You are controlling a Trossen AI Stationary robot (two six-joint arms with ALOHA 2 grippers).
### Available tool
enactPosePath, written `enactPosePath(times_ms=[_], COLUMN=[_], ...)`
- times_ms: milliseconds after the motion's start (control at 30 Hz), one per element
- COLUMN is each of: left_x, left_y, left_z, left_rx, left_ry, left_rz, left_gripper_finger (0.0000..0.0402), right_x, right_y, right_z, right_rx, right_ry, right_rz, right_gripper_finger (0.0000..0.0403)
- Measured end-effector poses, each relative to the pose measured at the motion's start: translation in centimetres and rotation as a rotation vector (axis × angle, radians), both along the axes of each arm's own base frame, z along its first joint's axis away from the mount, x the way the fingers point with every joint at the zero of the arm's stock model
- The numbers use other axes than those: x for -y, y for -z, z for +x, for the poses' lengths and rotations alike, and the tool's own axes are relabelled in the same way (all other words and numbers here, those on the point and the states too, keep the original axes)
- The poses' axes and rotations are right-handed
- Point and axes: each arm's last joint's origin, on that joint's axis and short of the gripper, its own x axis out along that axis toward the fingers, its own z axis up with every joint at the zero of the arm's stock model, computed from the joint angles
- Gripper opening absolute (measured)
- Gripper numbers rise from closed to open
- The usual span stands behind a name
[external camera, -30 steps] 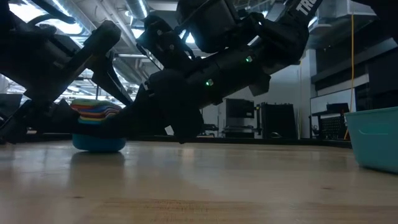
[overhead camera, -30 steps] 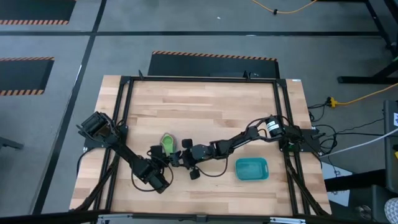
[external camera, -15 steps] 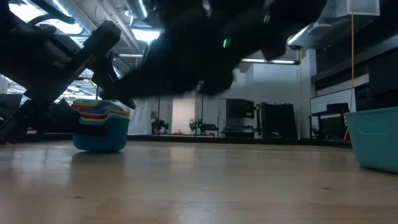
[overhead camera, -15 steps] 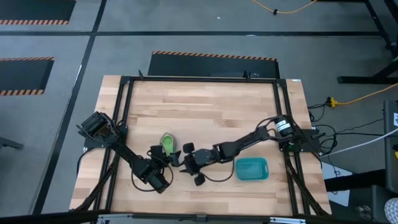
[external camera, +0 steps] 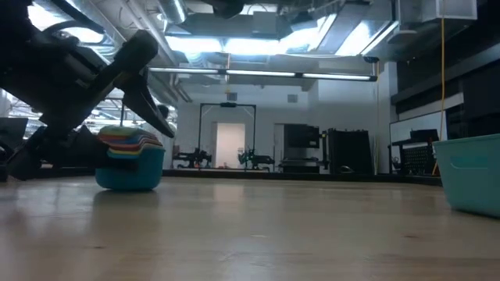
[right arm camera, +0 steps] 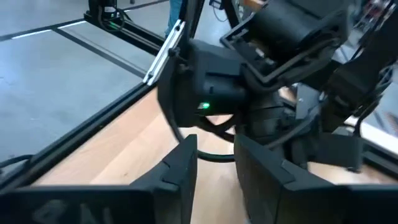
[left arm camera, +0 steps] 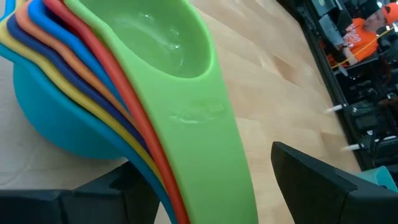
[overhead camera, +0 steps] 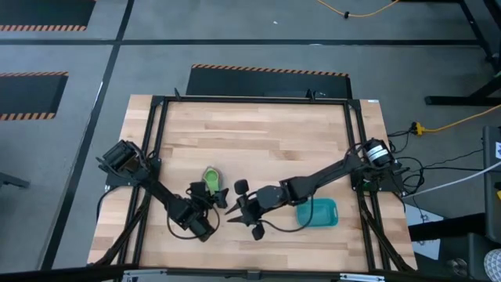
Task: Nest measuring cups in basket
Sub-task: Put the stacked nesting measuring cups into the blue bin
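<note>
The measuring cups (overhead camera: 211,180) stand nested in one stack, light blue at the bottom and green (left arm camera: 161,43) on top, on the table left of centre. The stack rests on the light blue cup's base (external camera: 129,181). My left gripper (overhead camera: 207,200) is open at the near side of the stack, with the stacked handles (left arm camera: 205,143) running back between its fingers. My right gripper (overhead camera: 249,209) is open and hangs above the table to the right of the stack, facing the left arm's wrist (right arm camera: 261,56). The teal basket (overhead camera: 321,215) sits right of it. My left gripper (left arm camera: 205,162) has one finger on each side of the stacked handles, coming at them level from the table's near side and along the handles. I cannot tell whether either finger (left arm camera: 311,180) touches them. The stack stands upright on the table.
The right arm (overhead camera: 329,176) slants across the table's right half and crosses over the basket's far left corner. The basket's wall (external camera: 469,176) stands at the right in the low view. Bare wood (overhead camera: 258,133) fills the far half of the table.
My right gripper has drawn back from the cup stack toward the near right and risen out of the low view, staying open. The stack, partly hidden behind it a second ago, now stands in plain sight.
</note>
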Motion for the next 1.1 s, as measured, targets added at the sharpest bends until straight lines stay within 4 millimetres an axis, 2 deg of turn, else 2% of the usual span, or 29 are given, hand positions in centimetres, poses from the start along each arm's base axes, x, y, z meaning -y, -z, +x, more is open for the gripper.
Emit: enactPosePath(times_ms=[600,800,1100], left_x=[-0.8,-0.7,-0.7], left_y=[0.1,0.1,0.1], left_z=[0.5,0.5,0.5], left_rx=[-0.027,-0.027,-0.027], left_ry=[-0.025,-0.025,-0.023], left_rz=[-0.038,-0.038,-0.038], left_gripper_finger=[0.0269,0.0237,0.0197], right_x=[-0.7,-0.7,-0.6], right_y=[0.1,-1.7,-4.2], right_z=[-0.4,-1.2,-3.7], right_rx=[-0.018,-0.002,-0.062], right_ry=[0.004,0.028,0.119], right_rz=[0.003,-0.030,-0.146], right_gripper_finger=[0.0112,0.0112,0.0112])
